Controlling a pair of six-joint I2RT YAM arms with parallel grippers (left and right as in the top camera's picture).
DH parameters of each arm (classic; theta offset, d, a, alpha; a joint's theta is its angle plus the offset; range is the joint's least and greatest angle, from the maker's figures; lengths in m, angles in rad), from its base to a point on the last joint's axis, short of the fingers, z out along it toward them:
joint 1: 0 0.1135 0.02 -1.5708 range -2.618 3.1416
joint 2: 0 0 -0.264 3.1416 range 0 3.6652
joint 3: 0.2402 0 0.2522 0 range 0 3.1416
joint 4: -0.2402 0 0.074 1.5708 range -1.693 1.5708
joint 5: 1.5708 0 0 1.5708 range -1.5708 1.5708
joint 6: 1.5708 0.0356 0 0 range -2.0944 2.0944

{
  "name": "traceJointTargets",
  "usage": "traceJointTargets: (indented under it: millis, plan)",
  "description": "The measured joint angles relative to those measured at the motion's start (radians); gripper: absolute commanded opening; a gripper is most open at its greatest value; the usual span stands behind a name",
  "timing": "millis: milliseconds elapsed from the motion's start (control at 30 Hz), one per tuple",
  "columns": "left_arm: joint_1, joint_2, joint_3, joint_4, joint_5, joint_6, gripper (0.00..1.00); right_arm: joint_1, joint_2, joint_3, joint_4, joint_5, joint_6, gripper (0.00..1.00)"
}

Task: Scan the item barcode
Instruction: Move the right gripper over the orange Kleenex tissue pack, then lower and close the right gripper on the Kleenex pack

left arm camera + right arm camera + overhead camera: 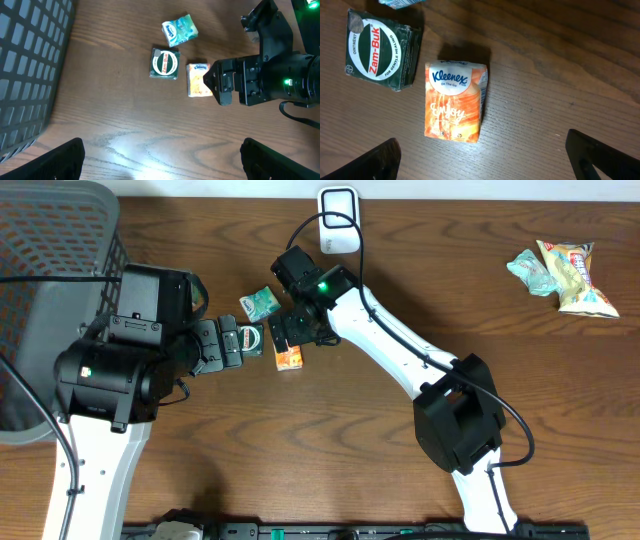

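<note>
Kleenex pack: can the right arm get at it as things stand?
Probably yes. The right gripper hangs open directly above the Kleenex pack, with nothing on top of it. The Zam-Buk box lies close beside it and might crowd one finger.

A: What was written on the dark green cardboard box (381, 49)?
B: "Zam-Buk" stood in a white oval, with "OINTMENT" on one side and "FOR GENTLE HEALING" on the other.
A: And on the orange soft tissue pack (454, 102)?
B: "Kleenex", under it "On The Go", lower "Enjoy". The print on the small teal plastic packet (180, 29) said "Kleenex" too.
</note>
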Motion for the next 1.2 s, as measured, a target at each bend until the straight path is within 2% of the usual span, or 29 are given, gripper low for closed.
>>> traceJointTargets:
  millis: [400, 433, 567, 633, 800, 867, 1000, 1200]
  plan:
    - [0.000, 0.000, 0.000, 0.000, 0.000, 0.000, 0.98, 0.000, 0.000, 0.000, 0.003, 0.077, 0.000, 0.99]
    - [0.000, 0.000, 0.000, 0.000, 0.000, 0.000, 0.98, 0.000, 0.000, 0.000, 0.009, 0.080, 0.000, 0.97]
    - [0.000, 0.000, 0.000, 0.000, 0.000, 0.000, 0.98, 0.000, 0.000, 0.000, 0.040, 0.086, -0.001, 0.60]
    - [0.000, 0.000, 0.000, 0.000, 0.000, 0.000, 0.97, 0.002, 0.000, 0.000, 0.050, 0.085, 0.006, 0.56]
    - [0.000, 0.000, 0.000, 0.000, 0.000, 0.000, 0.98, 0.026, 0.000, 0.000, 0.076, 0.084, 0.006, 0.20]
    - [0.000, 0.000, 0.000, 0.000, 0.000, 0.000, 0.98, 0.041, 0.000, 0.000, 0.084, 0.084, 0.005, 0.12]
    - [0.000, 0.000, 0.000, 0.000, 0.000, 0.000, 0.98, 0.072, 0.000, -0.001, 0.090, 0.084, 0.004, 0.18]
    - [0.000, 0.000, 0.000, 0.000, 0.000, 0.000, 0.98, 0.095, 0.026, -0.001, 0.107, 0.085, 0.011, 0.19]
